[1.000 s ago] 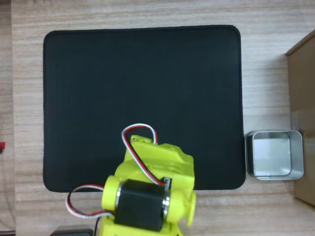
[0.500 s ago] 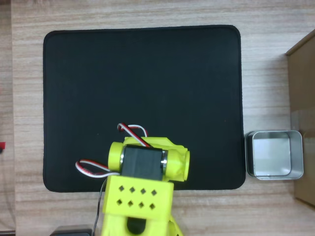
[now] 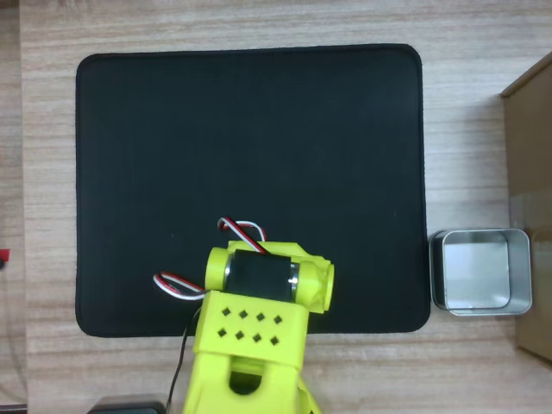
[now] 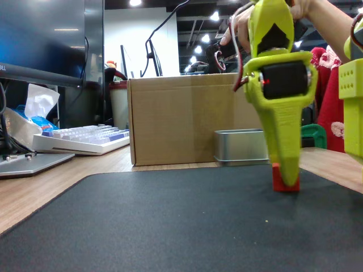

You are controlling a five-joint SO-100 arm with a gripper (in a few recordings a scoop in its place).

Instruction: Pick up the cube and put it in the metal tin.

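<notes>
Yellow plastic pretty much covers the action from above: in the overhead view the arm's body sits over the near edge of the black rectangular mat (image 3: 250,172), so the end effector and whatever's under it are hidden there. The low fixed view helps more. The yellow tapered end effector (image 4: 288,175) points straight down with its tip right at the small matte red cube (image 4: 282,182), which rests on the mat towards its right side in that view. The fingers overlap the cube's upper right part, so only its left and bottom bits show, and I honestly can't tell how wide the jaws are or if they're gripping it.

The shiny silver square metal tin (image 3: 480,271) with rounded corners sits on the wooden worktop (image 3: 259,21) just off the mat's right edge near the lower corner, and it's empty inside. The brown cardboard box (image 4: 181,119) is cut off at the overhead view's right edge; its inside isn't visible.
</notes>
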